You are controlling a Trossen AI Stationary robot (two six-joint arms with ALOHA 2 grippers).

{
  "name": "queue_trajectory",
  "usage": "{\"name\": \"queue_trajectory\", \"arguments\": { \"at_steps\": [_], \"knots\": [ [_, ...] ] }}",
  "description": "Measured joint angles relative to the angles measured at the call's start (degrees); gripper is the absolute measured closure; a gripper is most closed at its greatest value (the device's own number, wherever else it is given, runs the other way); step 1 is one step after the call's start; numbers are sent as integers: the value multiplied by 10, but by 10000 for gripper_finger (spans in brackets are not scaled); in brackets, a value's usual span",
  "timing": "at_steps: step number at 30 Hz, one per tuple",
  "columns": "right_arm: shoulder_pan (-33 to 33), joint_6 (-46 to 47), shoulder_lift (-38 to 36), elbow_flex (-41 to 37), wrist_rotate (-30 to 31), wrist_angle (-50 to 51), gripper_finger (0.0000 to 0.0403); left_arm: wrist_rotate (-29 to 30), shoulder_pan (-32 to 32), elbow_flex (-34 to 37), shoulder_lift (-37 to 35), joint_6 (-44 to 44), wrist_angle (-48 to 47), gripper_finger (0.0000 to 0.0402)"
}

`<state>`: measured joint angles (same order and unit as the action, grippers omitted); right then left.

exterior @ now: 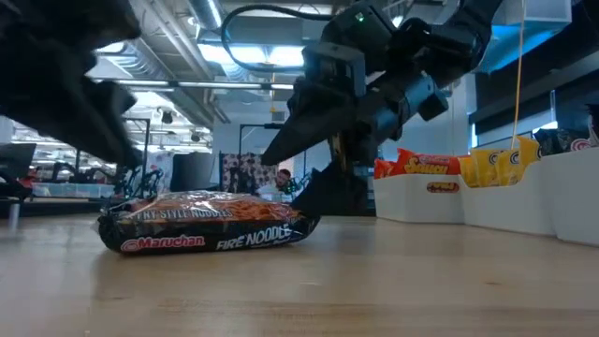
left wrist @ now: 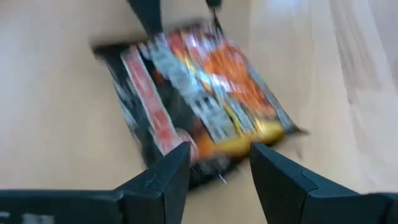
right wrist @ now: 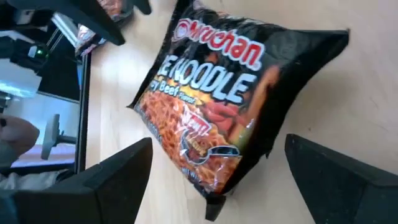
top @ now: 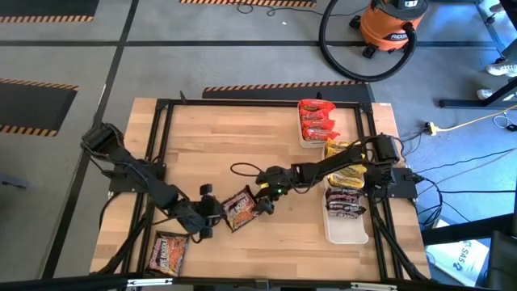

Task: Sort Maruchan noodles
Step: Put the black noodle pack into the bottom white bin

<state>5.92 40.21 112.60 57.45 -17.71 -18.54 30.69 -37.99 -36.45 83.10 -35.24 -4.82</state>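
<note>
Dark fire-noodle packet [top: 239, 208] flat on the wood, mid-table, label up (orange noodle picture, red Maruchan logo). Second dark packet [top: 168, 251] flat near the front left corner. Red packets [top: 316, 120], yellow packets [top: 342, 162] and dark packets [top: 345, 200] lined along the right.

Dark noodle packet [exterior: 211, 225] flat on table [exterior: 374, 290] — right hand [exterior: 314, 178] open, just to its right
</note>
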Motion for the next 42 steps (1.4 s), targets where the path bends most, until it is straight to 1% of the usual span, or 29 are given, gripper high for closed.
{"name": "queue_trajectory", "arguments": {
  "at_steps": [3, 5, 8, 10, 14, 19, 22, 25, 29, 33, 42],
  "knots": [
    [2, 18, 0, 0, 1, 5, 56, -55, -7, 0, 1, -79, -24, 241],
    [8, 31, 7, 0, 12, 8, 56, -76, -14, 0, 10, -119, -22, 241],
    [9, 37, 18, 0, 27, 1, 56, -66, -15, 1, 31, -131, -17, 241],
    [9, 47, 28, 0, 23, -16, 56, -58, -12, 0, 46, -132, -8, 241],
    [9, 62, 54, 1, 7, -72, 56, -62, 1, 0, 80, -124, 0, 241],
    [9, 61, 72, 2, 10, -118, 56, -54, 18, -1, 113, -121, 27, 241],
    [13, 61, 73, 2, 14, -124, 56, -46, 27, -2, 120, -106, 45, 241],
    [19, 56, 74, 1, 25, -145, 56, -44, 31, 0, 121, -71, 76, 241],
    [28, 32, 78, -1, 22, -181, 56, -44, 31, 1, 123, -34, 99, 241],
    [33, 31, 80, -2, 11, -214, 56, -25, 31, 1, 123, -22, 105, 241],
    [40, -2, 79, 12, 40, -216, 56, 16, 31, 1, 123, 60, 177, 241]
  ]
}}
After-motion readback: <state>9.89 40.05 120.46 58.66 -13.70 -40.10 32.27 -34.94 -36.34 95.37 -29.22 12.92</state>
